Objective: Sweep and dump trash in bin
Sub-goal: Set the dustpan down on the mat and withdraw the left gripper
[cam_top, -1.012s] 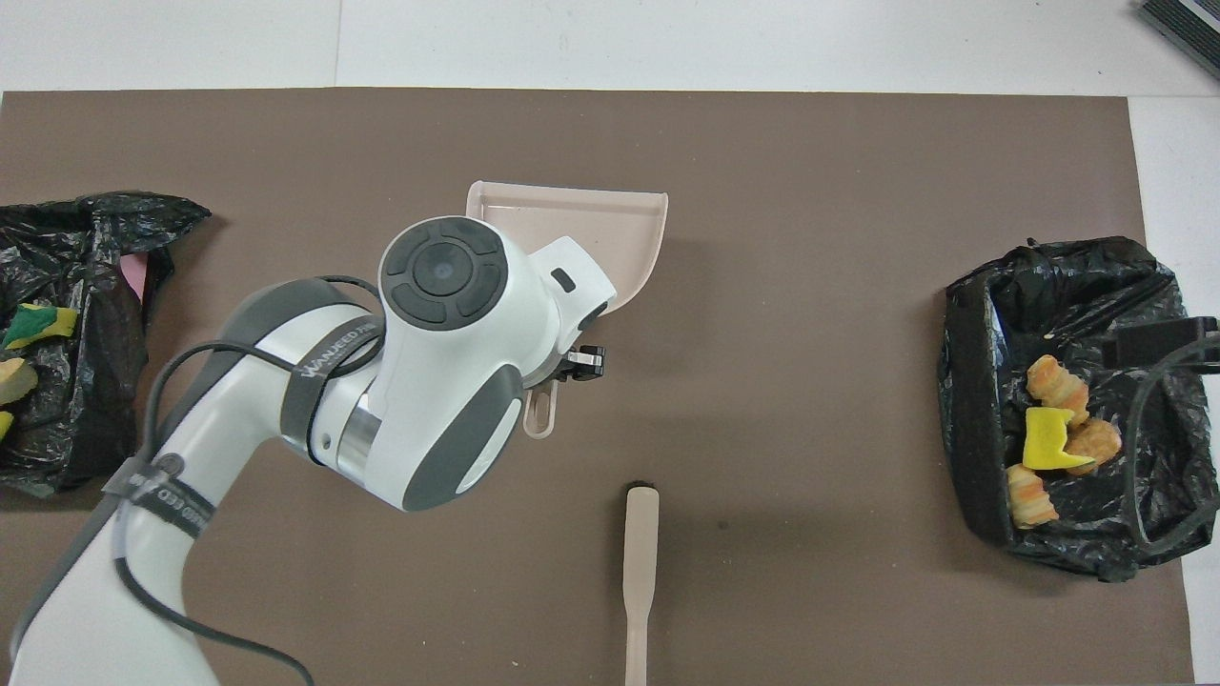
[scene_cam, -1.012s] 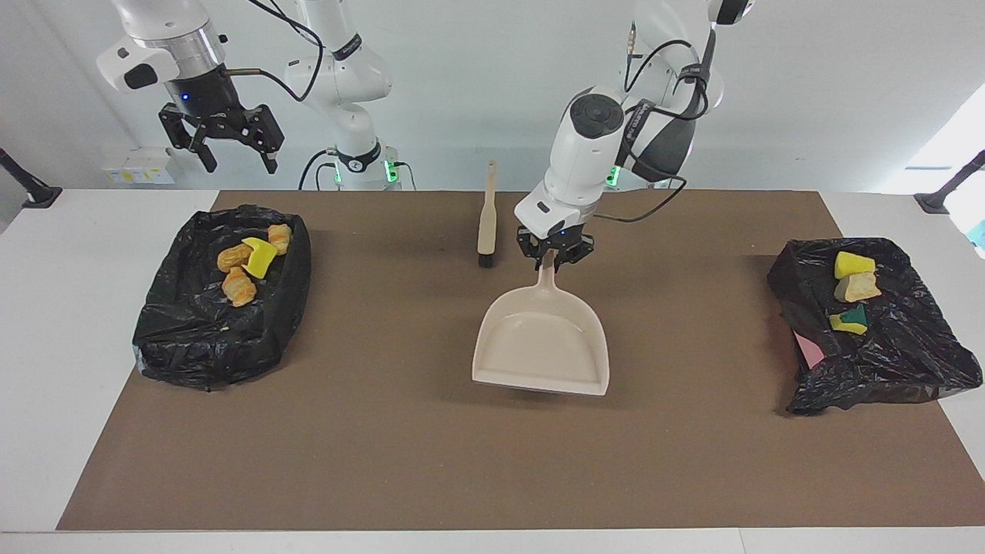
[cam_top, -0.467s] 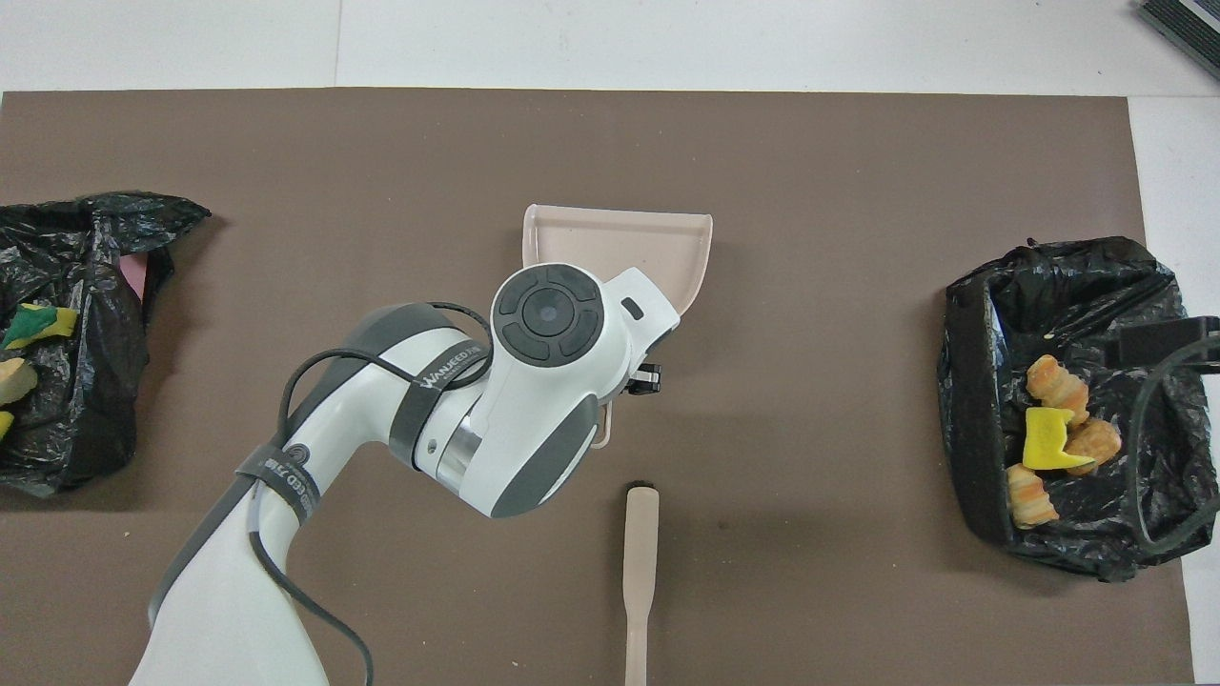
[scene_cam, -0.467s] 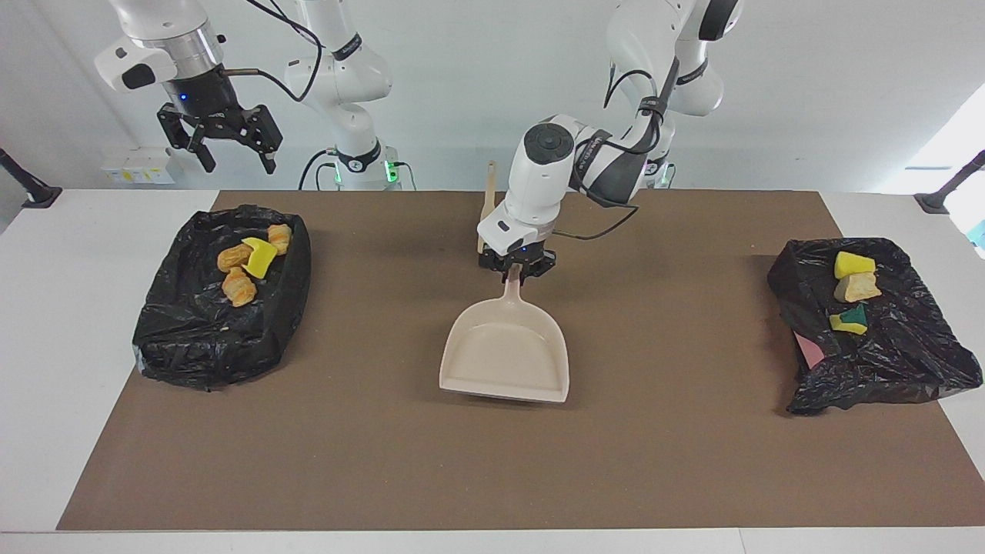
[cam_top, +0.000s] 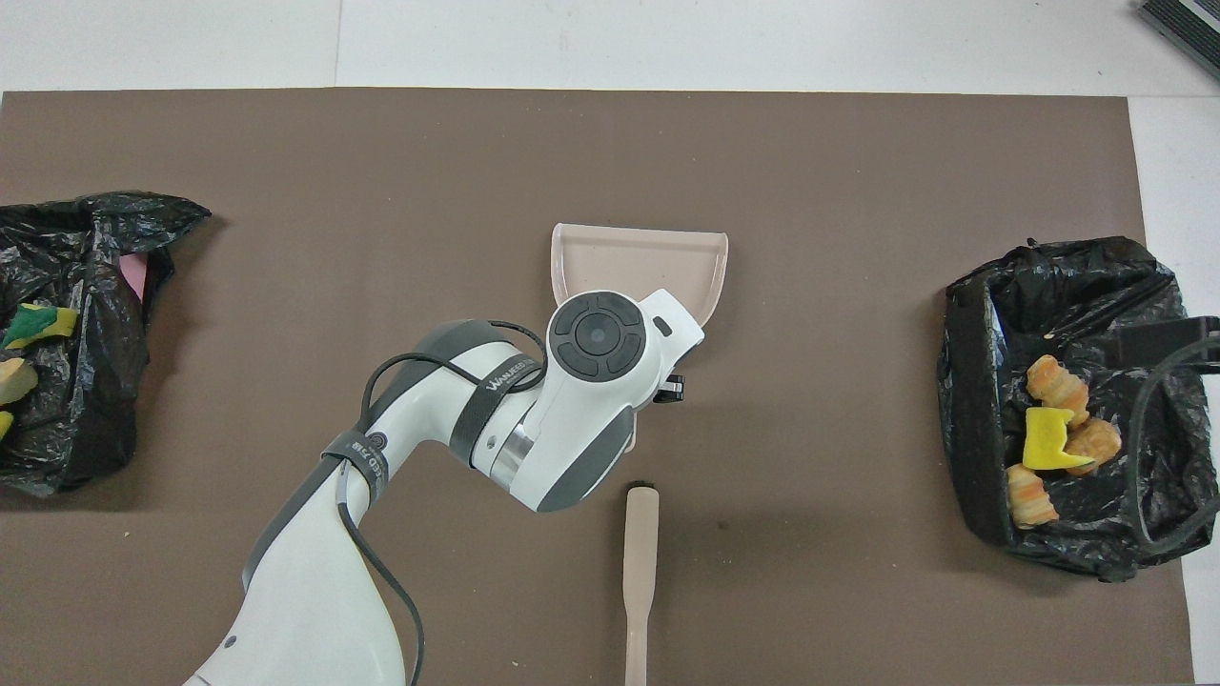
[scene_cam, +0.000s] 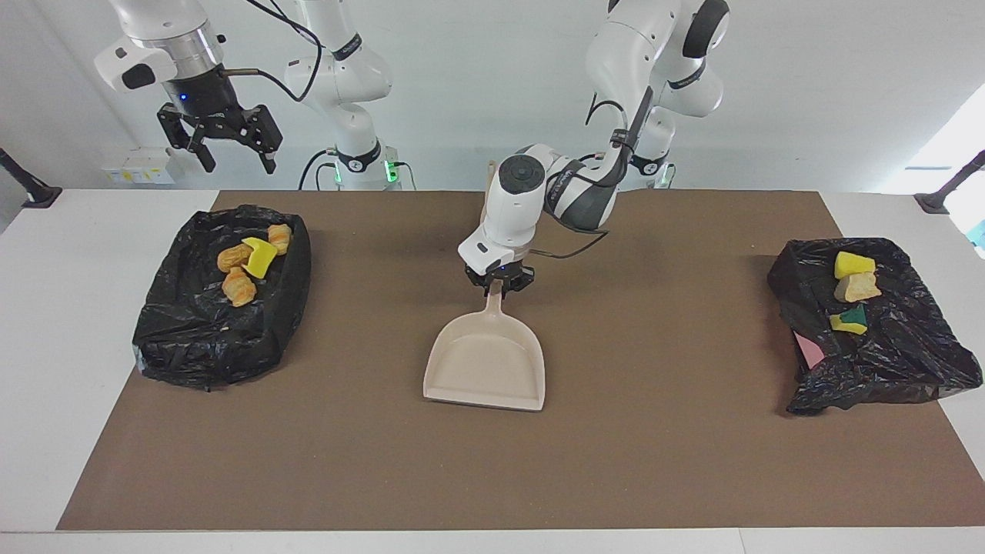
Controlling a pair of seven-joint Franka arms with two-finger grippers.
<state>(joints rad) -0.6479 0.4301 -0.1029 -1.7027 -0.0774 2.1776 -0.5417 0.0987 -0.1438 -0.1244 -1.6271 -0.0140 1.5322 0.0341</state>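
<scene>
Facing view: left hand (scene_cam: 499, 283) low over the middle of the brown mat (scene_cam: 385, 462), fingers clamped on the handle of the beige dustpan (scene_cam: 485, 365). Dustpan flat on the mat, open mouth pointing away from the robots, nothing in it. Left arm bent down from its base and crossing toward the centre of the surface (scene_cam: 61, 323).

Right hand (scene_cam: 219, 138) raised high in the air above the edge of the surface at the right arm's end, fingers spread wide apart, holding nothing, waiting.

Trash in two places. Four pieces (scene_cam: 250, 261), three orange-tan bread pieces and one yellow sponge chunk, lying together inside the bin (scene_cam: 208, 338), a black-bagged bin at the right arm's end of the surface. Three more pieces (scene_cam: 853, 288), a yellow chunk, a pale bread-like piece and a green-and-yellow sponge, lying on a crumpled black bag (scene_cam: 893, 362) at the left arm's end, with a bit of pink showing under the bag's edge.

Overhead view: left arm's wrist covering the dustpan's (cam_top: 640, 272) handle, only the mouth end of the pan showing. Brush (cam_top: 640, 572) with a pale handle lying flat on the mat, nearer to the robots than the dustpan and apart from it, dark bristle end toward the pan. Bin (cam_top: 972, 400) with its four pieces (cam_top: 1053, 438) at one end, bag with scraps (cam_top: 29, 333) at the other, both well apart from the dustpan.
</scene>
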